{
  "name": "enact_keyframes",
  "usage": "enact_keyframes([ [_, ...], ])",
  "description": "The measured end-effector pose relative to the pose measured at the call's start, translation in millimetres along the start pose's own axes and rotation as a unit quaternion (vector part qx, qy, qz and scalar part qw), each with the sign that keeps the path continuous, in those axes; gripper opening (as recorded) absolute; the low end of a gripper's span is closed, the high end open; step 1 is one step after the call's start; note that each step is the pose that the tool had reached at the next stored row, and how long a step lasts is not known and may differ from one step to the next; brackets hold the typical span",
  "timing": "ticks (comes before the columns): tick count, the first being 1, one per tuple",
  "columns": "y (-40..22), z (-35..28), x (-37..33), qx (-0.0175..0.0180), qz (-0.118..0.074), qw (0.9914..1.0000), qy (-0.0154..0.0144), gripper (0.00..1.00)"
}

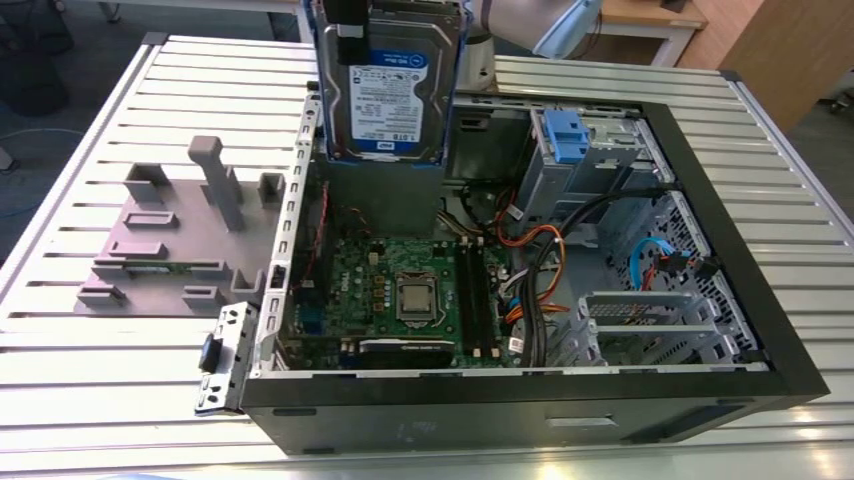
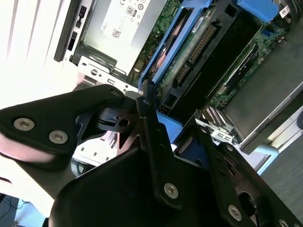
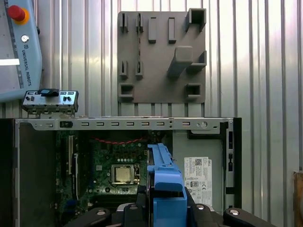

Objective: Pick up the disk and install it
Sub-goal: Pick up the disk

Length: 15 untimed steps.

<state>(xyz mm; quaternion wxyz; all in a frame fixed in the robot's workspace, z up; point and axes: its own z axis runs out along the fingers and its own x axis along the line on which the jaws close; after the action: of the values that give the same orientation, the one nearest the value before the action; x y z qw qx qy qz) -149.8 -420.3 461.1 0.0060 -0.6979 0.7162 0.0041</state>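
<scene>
The disk [image 1: 387, 85], a silver drive with a white-and-blue label in a blue bracket, hangs upright over the far end of the open computer case [image 1: 747, 300]. Its lower edge is level with the case's rim, above the grey metal box beside the motherboard [image 1: 400, 290]. My gripper [image 3: 163, 213] is shut on the disk from above, its black fingers [image 2: 151, 142] clamping the blue bracket [image 3: 163, 184]. In the second wrist view the disk's underside circuit board [image 2: 199, 42] shows edge-on between the blue rails.
A grey plastic stand [image 1: 174, 235] with upright posts lies on the slatted table at the exterior view's left of the case. A blue caddy [image 1: 563, 135] sits in the drive bay. Orange and black cables [image 1: 541, 290] cross the case. A pendant [image 3: 19, 52] lies nearby.
</scene>
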Motion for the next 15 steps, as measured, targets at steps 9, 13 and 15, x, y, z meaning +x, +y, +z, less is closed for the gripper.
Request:
enact_keyframes([
  [9,-4.2,0.8,5.6,0.0,0.0,1.0,0.0,0.37],
  [13,-4.3,0.8,5.6,0.0,0.0,1.0,0.0,0.37],
  [15,-4.4,0.8,5.6,0.0,0.0,1.0,0.0,0.37],
])
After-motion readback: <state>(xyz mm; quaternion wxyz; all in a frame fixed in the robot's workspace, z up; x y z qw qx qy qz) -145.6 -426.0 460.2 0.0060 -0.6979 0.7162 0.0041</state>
